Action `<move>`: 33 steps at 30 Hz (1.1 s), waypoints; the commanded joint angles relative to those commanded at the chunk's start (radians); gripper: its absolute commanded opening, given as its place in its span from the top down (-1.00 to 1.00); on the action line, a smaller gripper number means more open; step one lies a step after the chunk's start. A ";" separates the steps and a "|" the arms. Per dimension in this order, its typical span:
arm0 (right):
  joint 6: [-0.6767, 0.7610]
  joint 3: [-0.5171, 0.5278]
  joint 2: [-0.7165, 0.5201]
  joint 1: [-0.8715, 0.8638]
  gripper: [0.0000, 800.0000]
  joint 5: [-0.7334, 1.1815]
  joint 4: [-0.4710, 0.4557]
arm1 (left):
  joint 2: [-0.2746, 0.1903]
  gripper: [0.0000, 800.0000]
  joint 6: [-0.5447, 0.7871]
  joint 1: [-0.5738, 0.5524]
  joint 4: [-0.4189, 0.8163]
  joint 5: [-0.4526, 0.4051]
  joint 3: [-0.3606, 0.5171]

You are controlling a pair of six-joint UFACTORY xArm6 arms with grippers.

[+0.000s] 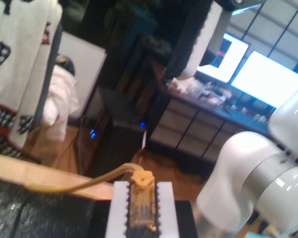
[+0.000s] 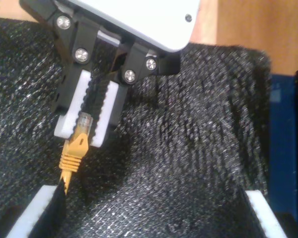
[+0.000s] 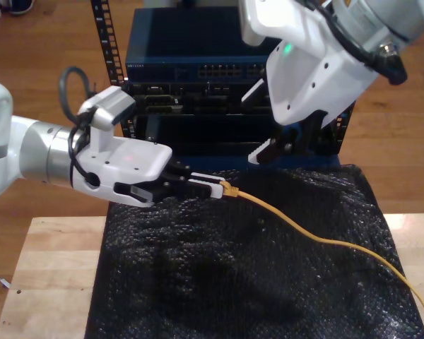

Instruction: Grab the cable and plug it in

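first wrist view looks along my first gripper point(image 1: 140, 210), whose white ridged pads are pressed together on the plug end of the cable point(image 1: 139, 198), the yellow boot and clear plug sitting between them with the plug's long axis running in line with the fingers and the cord trailing off behind over the black padded mat point(image 1: 35, 208) and the wooden desk point(image 1: 20, 171). second wrist view shows the same pinch from the other arm: the first gripper point(image 2: 86, 119) holds the plug, tip tucked in between the pads, boot and cord hanging out past the fingertips towards the camera. of my second gripper i see two white fingertips point(image 2: 260, 208) well apart at the edges of that picture, so it looks spread and holds nothing. in the exterior view the first gripper point(image 3: 210, 188) reaches in from the exterior view's left, roughly level above the mat point(image 3: 198, 282), and the cable point(image 3: 318, 236) runs from its tips across the mat to the exterior view's lower right. the second gripper point(image 3: 274, 150) hangs from the arm at the exterior view's upper right, just above and beyond the plug. farthest back stands the rack of network gear point(image 3: 198, 78) with a row of ports point(image 3: 198, 70). the move, i judge, turns on this: the plug seems to point back into the first gripper and lies across the rack's face, so it wants handing over or turning before it can go into a port; the second gripper is the nearer to both plug and rack.
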 joint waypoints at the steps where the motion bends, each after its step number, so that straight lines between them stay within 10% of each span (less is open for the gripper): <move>1: -0.008 0.000 -0.006 0.000 -1.00 0.000 0.000 | 0.009 0.99 -0.002 0.009 -0.017 0.018 -0.005; 33: -0.218 0.348 -0.287 0.287 -0.99 -0.523 -0.002 | 0.153 0.99 -0.137 0.063 -0.117 0.247 -0.041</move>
